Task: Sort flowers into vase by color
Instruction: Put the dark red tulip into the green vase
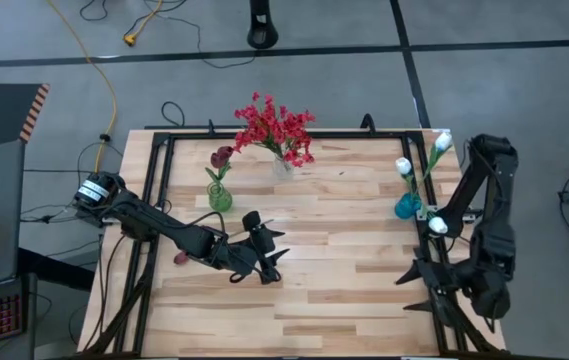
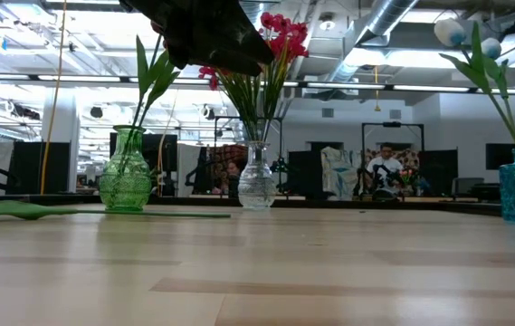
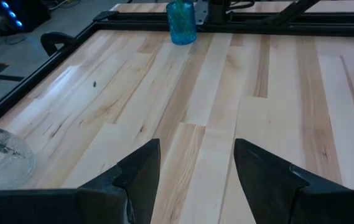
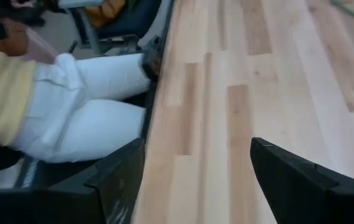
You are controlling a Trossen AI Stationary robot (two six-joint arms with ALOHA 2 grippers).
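Note:
A maroon-budded flower lies flat on the table: its bud [image 1: 180, 258] is near the left edge, and its stem and leaf [image 2: 22, 210] pass under my left arm. A maroon tulip [image 1: 222, 157] stands in the green vase [image 1: 220, 197]. Red sprays [image 1: 274, 125] fill the clear vase [image 1: 282, 166], and white tulips [image 1: 403, 165] stand in the blue vase [image 1: 407, 206]. My left gripper [image 1: 276, 250] [image 3: 196, 168] hovers open over mid-table, pointing toward the blue vase [image 3: 181, 22]. My right gripper [image 1: 414, 280] [image 4: 196, 168] is open, raised over the near right part of the table.
A black metal frame [image 1: 154, 190] runs around the wooden tabletop. A white bud-like shape [image 1: 437, 226] shows beside my right arm at the right edge. A person in white trousers [image 4: 83, 118] sits past the table edge in the right wrist view. Bare wood [image 1: 354, 250] lies between the grippers.

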